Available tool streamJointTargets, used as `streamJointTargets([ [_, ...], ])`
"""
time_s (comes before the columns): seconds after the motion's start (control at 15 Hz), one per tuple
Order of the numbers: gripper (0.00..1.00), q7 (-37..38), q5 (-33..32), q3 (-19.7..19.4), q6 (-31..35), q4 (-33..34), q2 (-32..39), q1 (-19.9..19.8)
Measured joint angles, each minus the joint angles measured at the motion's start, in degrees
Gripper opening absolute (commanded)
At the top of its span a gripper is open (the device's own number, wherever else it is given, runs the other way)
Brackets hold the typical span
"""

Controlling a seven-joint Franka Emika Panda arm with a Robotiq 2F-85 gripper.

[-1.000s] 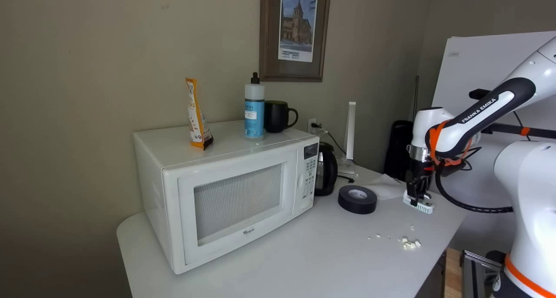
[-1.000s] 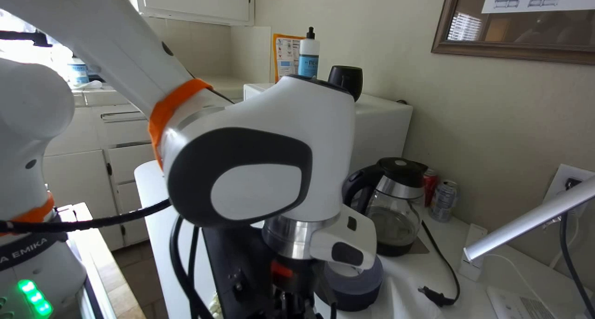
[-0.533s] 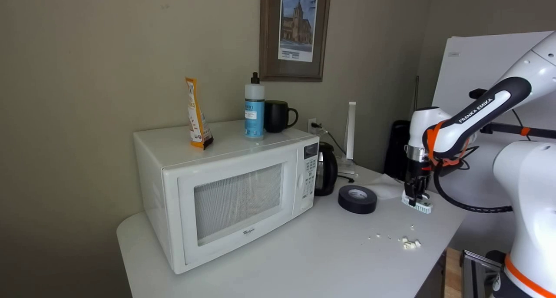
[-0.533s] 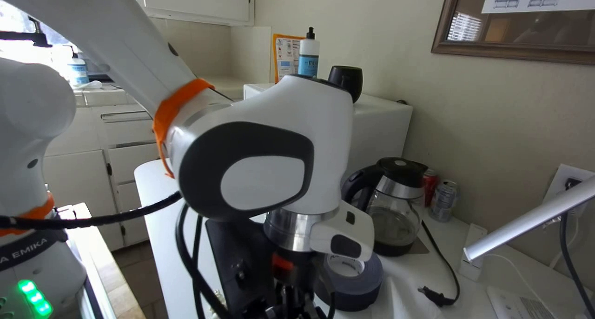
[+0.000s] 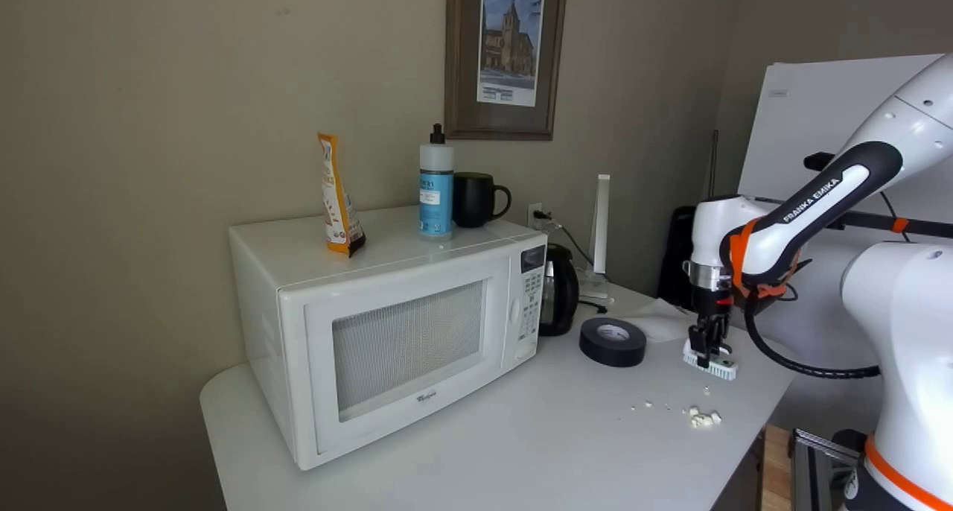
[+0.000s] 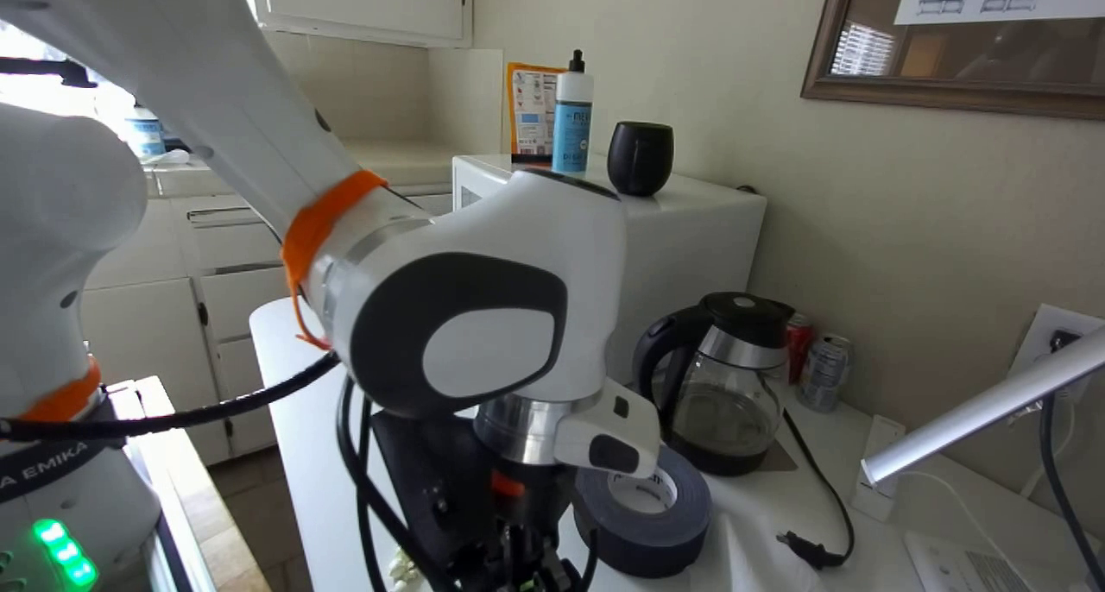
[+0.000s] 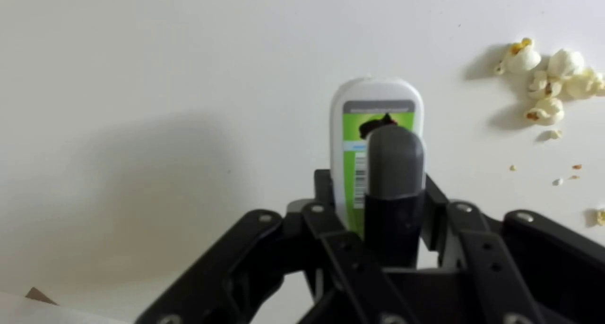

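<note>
The black, two-fingered mechanical gripper [image 7: 378, 191] is partly closed, with one finger against each long side of a white, round-ended plastic brush [image 7: 353, 147] with pale green bristles; the brush is held. In the wrist view, the brush's long axis runs up and down, its rounded end pointing to the top. A rectangular green printed label [image 7: 358, 175] with a barcode faces the camera, partly covered by a rounded black-and-grey bar [image 7: 394, 168]; whether this bar belongs to the brush cannot be determined. In an exterior view, the long axis slopes from upper left to lower right, and the bristles face down toward the smooth white tabletop [image 5: 536, 421]; contact is not discernible. The brush is located between a crumpled white sheet [image 5: 661, 321] and a small heap of pale popcorn [image 5: 702, 419]. A round, dark grey roll of tape [image 5: 613, 351] lies apart, to its left in that view.
</note>
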Motion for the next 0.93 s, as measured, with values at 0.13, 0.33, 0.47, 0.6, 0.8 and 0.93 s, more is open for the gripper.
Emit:
streamJointTargets([
  [0.13, 0.18, 4.02, -4.46, -2.27, 0.00, -0.83, 0.04, 2.14],
  [0.33, 0.18, 12.37, -12.59, -4.67, 0.00, -1.33, -0.06, 3.16],
  [0.47, 0.18, 18.35, -17.93, -5.17, 0.00, -1.31, -0.46, 2.48],
  [0.6, 0.18, 23.91, -22.96, -5.22, -0.08, -1.30, -1.41, 1.62],
  [0.8, 0.18, 29.72, -29.80, -5.45, -0.55, -1.39, -4.81, 1.31],
  [0.93, 0.18, 30.88, -32.98, -5.63, -0.98, -1.65, -8.72, 1.34],
])
